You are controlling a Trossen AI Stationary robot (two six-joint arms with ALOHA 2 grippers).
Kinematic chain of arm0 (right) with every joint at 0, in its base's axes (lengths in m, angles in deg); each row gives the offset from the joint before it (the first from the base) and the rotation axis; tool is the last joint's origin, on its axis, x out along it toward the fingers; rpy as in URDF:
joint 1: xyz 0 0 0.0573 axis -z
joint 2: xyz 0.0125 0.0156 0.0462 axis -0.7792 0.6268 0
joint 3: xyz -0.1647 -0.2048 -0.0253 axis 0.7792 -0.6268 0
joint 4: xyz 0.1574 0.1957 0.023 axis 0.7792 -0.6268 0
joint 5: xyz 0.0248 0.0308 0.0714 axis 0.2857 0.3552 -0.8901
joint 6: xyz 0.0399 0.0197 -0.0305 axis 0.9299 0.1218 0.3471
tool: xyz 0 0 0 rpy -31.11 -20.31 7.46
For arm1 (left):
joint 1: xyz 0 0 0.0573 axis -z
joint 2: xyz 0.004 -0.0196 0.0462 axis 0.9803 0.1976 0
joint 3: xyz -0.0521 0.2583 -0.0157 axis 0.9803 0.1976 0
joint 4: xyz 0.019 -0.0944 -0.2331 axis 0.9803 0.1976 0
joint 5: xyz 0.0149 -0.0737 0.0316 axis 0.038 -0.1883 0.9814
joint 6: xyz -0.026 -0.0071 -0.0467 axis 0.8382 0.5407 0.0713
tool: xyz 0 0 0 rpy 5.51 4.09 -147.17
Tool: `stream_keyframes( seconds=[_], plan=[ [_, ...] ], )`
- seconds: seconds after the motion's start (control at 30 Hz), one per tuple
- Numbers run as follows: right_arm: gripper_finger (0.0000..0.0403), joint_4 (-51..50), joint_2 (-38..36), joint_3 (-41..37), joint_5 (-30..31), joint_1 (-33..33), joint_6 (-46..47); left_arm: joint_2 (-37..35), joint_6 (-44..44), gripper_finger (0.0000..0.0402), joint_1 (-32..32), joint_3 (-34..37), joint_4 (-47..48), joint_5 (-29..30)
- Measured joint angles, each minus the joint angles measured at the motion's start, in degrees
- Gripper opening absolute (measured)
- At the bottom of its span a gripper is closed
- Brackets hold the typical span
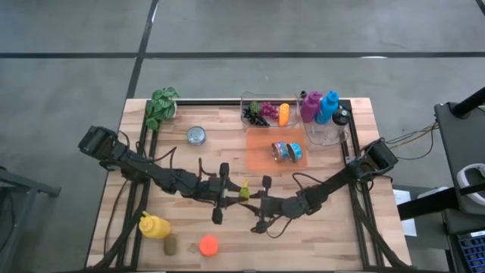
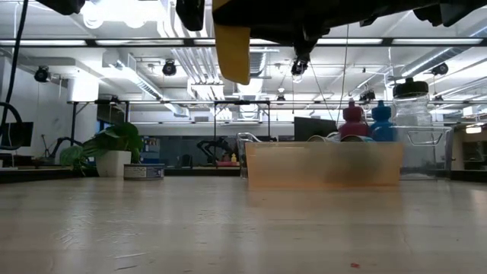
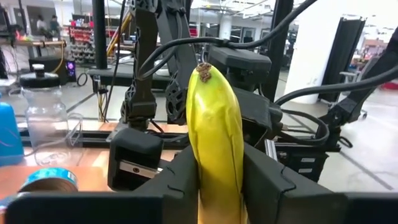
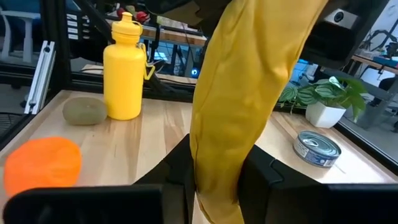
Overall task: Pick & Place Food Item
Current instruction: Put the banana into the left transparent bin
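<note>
A yellow banana (image 1: pixel 244 189) hangs upright in the air over the middle of the table, between my two arms. My left gripper (image 3: pixel 219 171) comes at it from the table's left and is shut on it. My right gripper (image 4: pixel 214 171) comes from the table's right and is shut on it too. In the low view the banana's lower end (image 2: pixel 232 49) sticks out below the dark grippers, high above the tabletop. Its brown tip (image 3: pixel 204 71) points up in the left wrist view. My left gripper pinches the banana's two sides (image 3: pixel 217 186) between its two fingers (image 3: pixel 180 180), lying level and coming from the table's left, across the fruit. The banana stands upright in the hold, clear of the table. My right gripper pinches the banana's sides (image 4: pixel 217 180) between its two fingers (image 4: pixel 267 177), about level, coming from the table's right, across the fruit. The banana rises past the fingers and is clear of the table.
At the near left lie a yellow bottle (image 1: pixel 154 226), a brown kiwi (image 1: pixel 170 245) and an orange fruit (image 1: pixel 208 245). A tin can (image 1: pixel 197 135) and a potted plant (image 1: pixel 161 106) are at the far left. An orange tray (image 1: pixel 258 155) with cans, a clear bin (image 1: pixel 265 102) and bottles (image 1: pixel 318 106) stand at the far right.
</note>
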Motion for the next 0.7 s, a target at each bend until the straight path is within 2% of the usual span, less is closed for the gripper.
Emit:
stream_keyframes(
  seconds=[0.33,0.7],
  plan=[
    [0.0077,0.15,0.00,0.00,-0.31,0.02,0.03,0.02,1.48,0.0186,0.00,0.00,1.06,-0.11],
    [0.0075,0.04,0.00,0.00,-0.17,0.02,-0.02,0.04,1.19,0.0258,0.42,-0.87,1.39,-0.02]
  ],
)
